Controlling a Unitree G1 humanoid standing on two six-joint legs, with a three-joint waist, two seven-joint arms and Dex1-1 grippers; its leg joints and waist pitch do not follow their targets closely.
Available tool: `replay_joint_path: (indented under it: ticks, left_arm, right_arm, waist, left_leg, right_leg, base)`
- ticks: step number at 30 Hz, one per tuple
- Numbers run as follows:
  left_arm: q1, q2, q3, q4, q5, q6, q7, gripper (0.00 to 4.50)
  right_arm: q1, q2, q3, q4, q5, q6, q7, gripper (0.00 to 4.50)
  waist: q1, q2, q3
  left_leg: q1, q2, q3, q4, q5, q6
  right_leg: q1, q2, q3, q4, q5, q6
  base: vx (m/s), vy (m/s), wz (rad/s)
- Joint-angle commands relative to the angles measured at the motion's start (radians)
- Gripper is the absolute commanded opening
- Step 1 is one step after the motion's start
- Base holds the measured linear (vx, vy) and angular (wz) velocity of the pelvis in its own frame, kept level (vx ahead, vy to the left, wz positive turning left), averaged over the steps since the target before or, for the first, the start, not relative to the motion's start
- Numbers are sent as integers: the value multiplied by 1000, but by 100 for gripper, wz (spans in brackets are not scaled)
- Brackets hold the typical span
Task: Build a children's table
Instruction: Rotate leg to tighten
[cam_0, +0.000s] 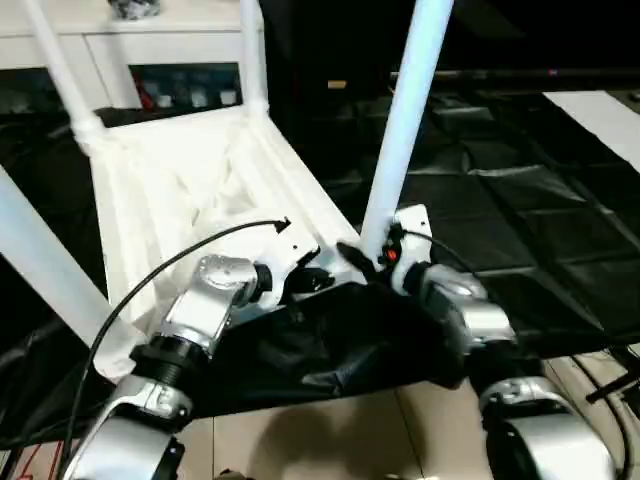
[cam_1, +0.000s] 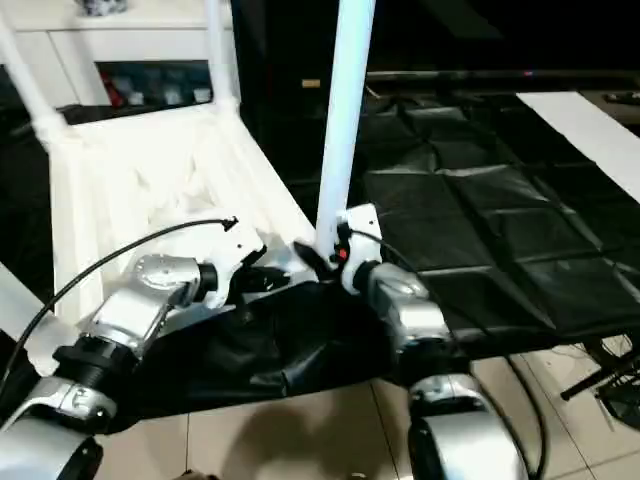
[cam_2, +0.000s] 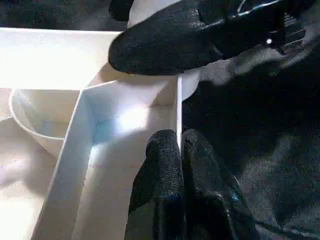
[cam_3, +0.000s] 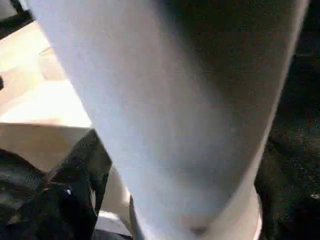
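From my remote seat, the white plastic rectangular tabletop (cam_0: 190, 190) lies ribbed underside up on a black crinkled sheet (cam_0: 520, 220). I take its near right corner socket (cam_3: 200, 220) as my landmark. The long tapered white tube leg (cam_0: 405, 120) stands upright in that socket; its top is cut off by the frame edge. Three more white tube legs (cam_0: 250, 55) rise from the other corners, all cropped, the near left one just a pale bar. Behind the far edge, a white cabinet with glass doors (cam_0: 170, 60) is partly hidden.

The right gripper (cam_0: 372, 255) sits at the leg's base just above the socket. I cannot tell whether its fingers grip the tube. The left gripper (cam_2: 179, 150), reaching in from the left of the socket with forearm angled forward, has its fingers together, pinching the tabletop's thin rim wall (cam_2: 178, 107) beside the socket.
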Motion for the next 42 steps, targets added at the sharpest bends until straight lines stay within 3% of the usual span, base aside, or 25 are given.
replay_joint_path:
  ticks: [1,2,7,8,14,16,24,27,29,30,31,32,33,39,42]
  left_arm:
    - [-17,-23,-48,-24,-60,-54,-105,0]
    - [-16,-8,-52,-24,-65,-66,-140,0]
    - [-19,22,-62,-8,-78,-109,-233,0]
    - [-22,31,-66,0,-82,-121,-266,0]
    - [-38,51,-77,39,-77,-151,-328,0]
    - [-54,68,-83,74,-71,-167,-364,0]
    - [-50,78,-82,70,-77,-168,-379,0]
    - [-44,66,-58,63,-77,-149,-327,0]
    - [-51,38,-33,70,-73,-129,-245,0]
    - [-51,38,-33,70,-73,-129,-245,0]
    - [-52,23,-24,68,-69,-115,-200,0]
    - [-52,17,-21,67,-66,-111,-183,0]
    - [-51,-1,-16,64,-58,-98,-136,0]
    - [-45,-63,-2,35,-45,-61,-4,0]
    - [-32,-94,-7,-5,-42,-31,47,0]
  right_arm:
    - [27,-3,89,-40,-4,20,169,388]
    - [44,-35,101,-69,4,31,232,388]
    - [78,-114,124,-127,16,64,360,388]
    - [88,-137,130,-150,29,92,402,364]
    - [109,-182,146,-193,47,139,483,317]
    - [119,-201,168,-206,36,156,524,304]
    - [125,-196,173,-222,44,174,528,269]
    - [141,-152,132,-232,62,165,435,268]
    - [124,-89,80,-170,42,122,253,267]
    - [124,-89,80,-170,42,122,253,267]
    - [110,-60,61,-135,34,110,177,267]
    - [105,-50,55,-124,33,106,153,266]
    - [91,-24,43,-94,24,91,85,266]
    - [28,65,-4,-16,21,108,-111,266]
    - [-10,110,-12,35,15,89,-173,266]
  waist:
    - [6,-2,-64]
    - [9,3,-65]
    - [24,1,-67]
    - [27,1,-66]
    - [43,-4,-66]
    - [47,0,-65]
    - [46,-1,-67]
    - [46,-1,-66]
    - [39,2,-64]
    - [34,1,-62]
    - [28,0,-61]
    - [26,1,-62]
    - [11,4,-60]
    - [-13,2,-60]
    - [-19,2,-63]
  left_leg:
    - [20,5,-2,-54,-223,56]
    - [22,5,-2,-53,-221,58]
    - [23,7,2,-49,-189,71]
    - [22,7,2,-50,-187,72]
    - [26,9,3,-51,-213,55]
    - [28,9,2,-53,-227,44]
    - [25,10,0,-53,-216,38]
    - [24,10,0,-54,-215,38]
    - [25,10,-2,-57,-238,22]
    - [27,9,-1,-58,-255,14]
    - [22,6,-7,-63,-276,-2]
    - [24,7,-7,-63,-280,-9]
    - [25,6,-9,-66,-312,-21]
    - [22,3,-10,-64,-331,-14]
    - [18,3,-9,-63,-299,-9]
  right_leg:
    - [47,-34,29,-74,-104,-230]
    - [47,-31,29,-74,-96,-231]
    - [48,-30,26,-66,-32,-253]
    - [50,-29,27,-66,-32,-254]
    - [46,-34,27,-71,-91,-245]
    - [43,-35,27,-73,-117,-237]
    - [45,-37,27,-68,-96,-243]
    - [45,-37,27,-68,-91,-243]
    - [40,-40,28,-70,-137,-235]
    - [36,-41,29,-76,-167,-230]
    - [43,-42,26,-80,-228,-212]
    - [41,-42,27,-81,-240,-206]
    - [36,-39,26,-85,-272,-200]
    - [34,-36,27,-93,-297,-186]
    - [36,-34,26,-87,-246,-195]
  base:
    - [0,0,0]
    - [0,0,0]
    - [0,0,0]
    - [0,0,0]
    - [0,0,0]
    - [0,0,0]
    - [0,0,0]
    - [0,0,0]
    - [0,0,0]
    - [0,0,0]
    - [0,0,0]
    - [0,0,0]
    - [0,0,0]
    - [0,0,0]
    - [0,0,0]
